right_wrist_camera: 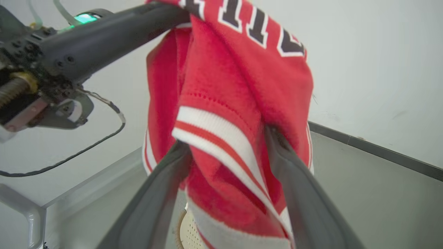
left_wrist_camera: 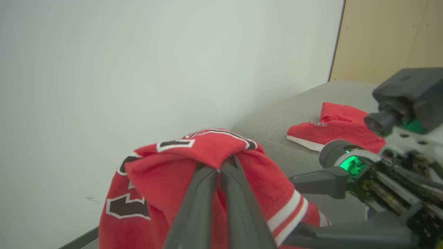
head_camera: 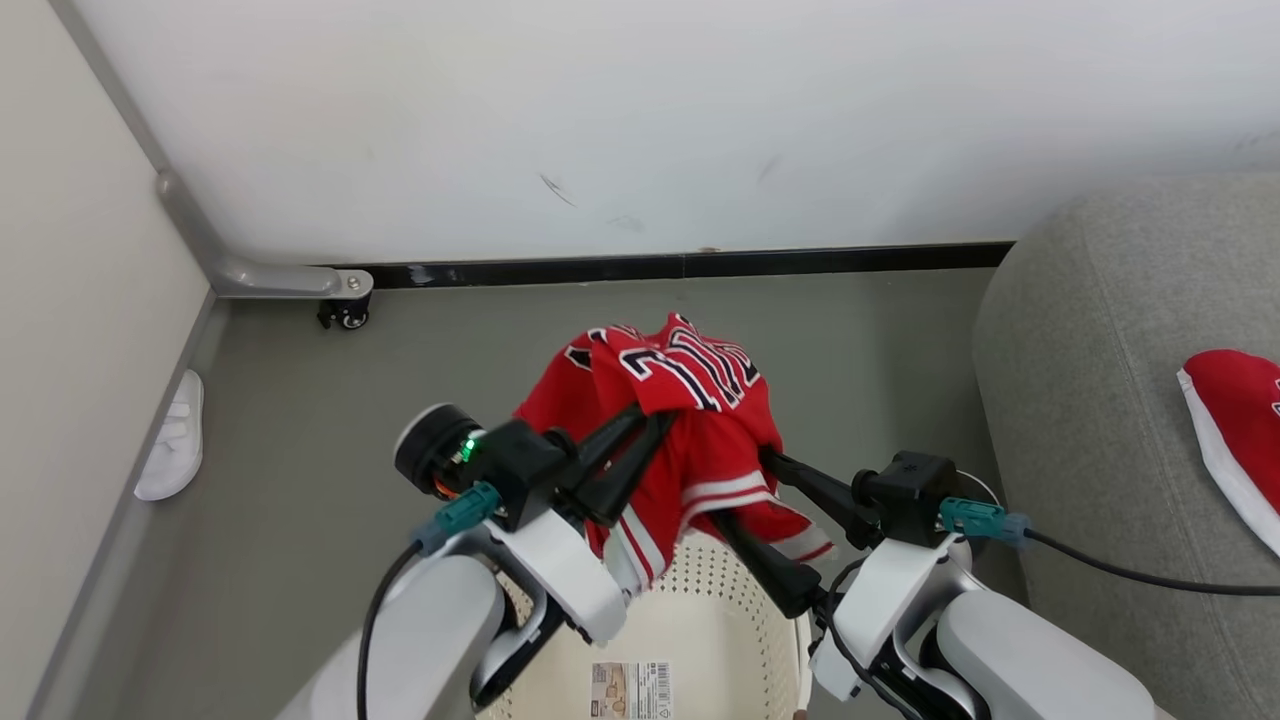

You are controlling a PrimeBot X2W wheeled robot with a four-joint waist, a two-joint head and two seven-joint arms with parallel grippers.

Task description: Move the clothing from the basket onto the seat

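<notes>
White wall (head_camera: 600, 120) behind, grey floor (head_camera: 300, 400). Left gripper (head_camera: 645, 420) pinched shut on jersey (head_camera: 700, 400), holding it in air above basket (head_camera: 700, 610). Right gripper (right_wrist_camera: 228, 138) spread wide, fingers astride striped hem, not clamping. Shorts (head_camera: 1235, 410) lie on seat (head_camera: 1100, 330). Step: lifting last garment out. Next likely: close right gripper on hem, then open left.

Left gripper (head_camera: 648, 420): fingers pressed together, pinching a fold of the jersey (head_camera: 700, 385) at their tips.
Right gripper (head_camera: 745, 490): fingers spread wide, with cloth hanging between them.
Left wrist: angled so the fingers point toward the right gripper.
Right wrist: angled so the fingers point toward the left gripper, with their tips just below it.
Forearms: pale, side by side.
</notes>
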